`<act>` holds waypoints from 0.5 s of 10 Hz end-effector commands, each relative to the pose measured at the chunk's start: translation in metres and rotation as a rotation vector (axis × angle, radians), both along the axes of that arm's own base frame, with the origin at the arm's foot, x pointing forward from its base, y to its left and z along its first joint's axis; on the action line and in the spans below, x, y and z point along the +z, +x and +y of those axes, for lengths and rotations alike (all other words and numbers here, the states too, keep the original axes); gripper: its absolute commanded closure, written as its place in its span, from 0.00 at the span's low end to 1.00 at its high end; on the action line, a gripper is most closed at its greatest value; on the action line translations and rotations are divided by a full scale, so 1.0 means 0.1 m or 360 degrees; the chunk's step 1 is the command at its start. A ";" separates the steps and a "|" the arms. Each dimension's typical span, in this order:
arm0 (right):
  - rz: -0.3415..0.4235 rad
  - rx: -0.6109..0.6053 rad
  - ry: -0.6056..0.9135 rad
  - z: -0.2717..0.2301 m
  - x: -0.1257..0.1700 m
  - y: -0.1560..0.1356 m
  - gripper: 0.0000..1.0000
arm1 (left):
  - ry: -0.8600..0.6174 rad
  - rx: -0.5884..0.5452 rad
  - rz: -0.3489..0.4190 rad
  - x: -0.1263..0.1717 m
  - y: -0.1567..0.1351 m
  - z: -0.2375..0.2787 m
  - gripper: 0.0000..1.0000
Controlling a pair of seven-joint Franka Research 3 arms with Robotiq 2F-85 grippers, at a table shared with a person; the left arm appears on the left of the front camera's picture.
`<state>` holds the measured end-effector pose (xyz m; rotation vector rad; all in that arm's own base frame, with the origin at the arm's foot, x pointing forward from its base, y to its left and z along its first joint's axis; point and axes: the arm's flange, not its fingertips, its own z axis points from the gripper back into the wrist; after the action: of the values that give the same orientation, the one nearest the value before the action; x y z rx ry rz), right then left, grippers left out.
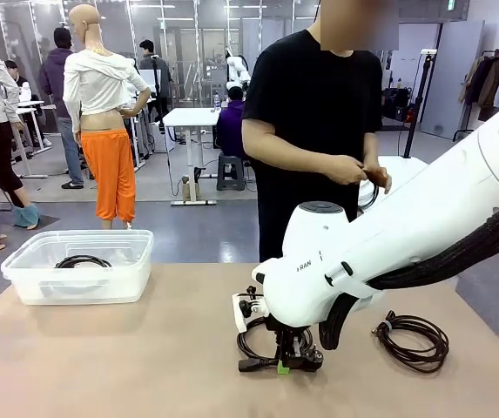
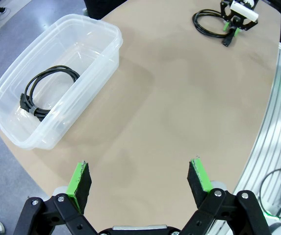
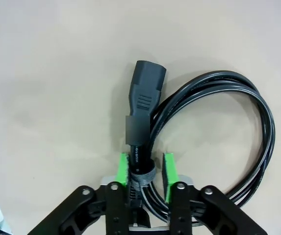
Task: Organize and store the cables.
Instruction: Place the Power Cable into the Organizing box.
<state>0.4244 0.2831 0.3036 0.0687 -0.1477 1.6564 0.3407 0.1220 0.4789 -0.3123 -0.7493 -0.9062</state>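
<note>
The right pincer (image 3: 147,169), under the white right arm (image 1: 406,235) whose casing reads "FRAN", is closing around the thick plug-ended cable (image 3: 145,88) lying on the desk (image 1: 144,357), while the left pincer (image 2: 140,181) hangs spread over bare desk, a second coiled cable (image 2: 57,71) lies in the clear bin (image 2: 101,29), and a third coil (image 1: 387,329) rests on the desk nearby.

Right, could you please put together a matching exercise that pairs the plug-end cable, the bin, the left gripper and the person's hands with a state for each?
Things:
1 plug-end cable
2 clear bin
3 left gripper
4 person's hands

States:
A has one coiled cable inside
B open above the bare table
C between the fingers of the closing right gripper
D holding a black cable

Pairs: 1-C, 2-A, 3-B, 4-D.
</note>
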 end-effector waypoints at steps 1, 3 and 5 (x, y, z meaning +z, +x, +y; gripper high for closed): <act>0.0015 -0.0032 -0.0068 0.06 0.03 0.03 1.00 | 0.0016 0.0028 0.0007 0.00 0.02 -0.01 0.00; 0.0013 -0.0046 -0.0105 0.10 0.13 0.02 1.00 | 0.0016 0.0028 0.0007 0.00 0.02 -0.01 0.00; 0.0023 -0.0147 -0.0052 0.22 0.40 0.06 1.00 | 0.0016 0.0028 0.0007 0.00 0.02 -0.01 0.00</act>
<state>0.4286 0.2955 0.3252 0.0432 -0.1141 1.6217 0.3407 0.1220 0.4789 -0.3124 -0.7493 -0.9062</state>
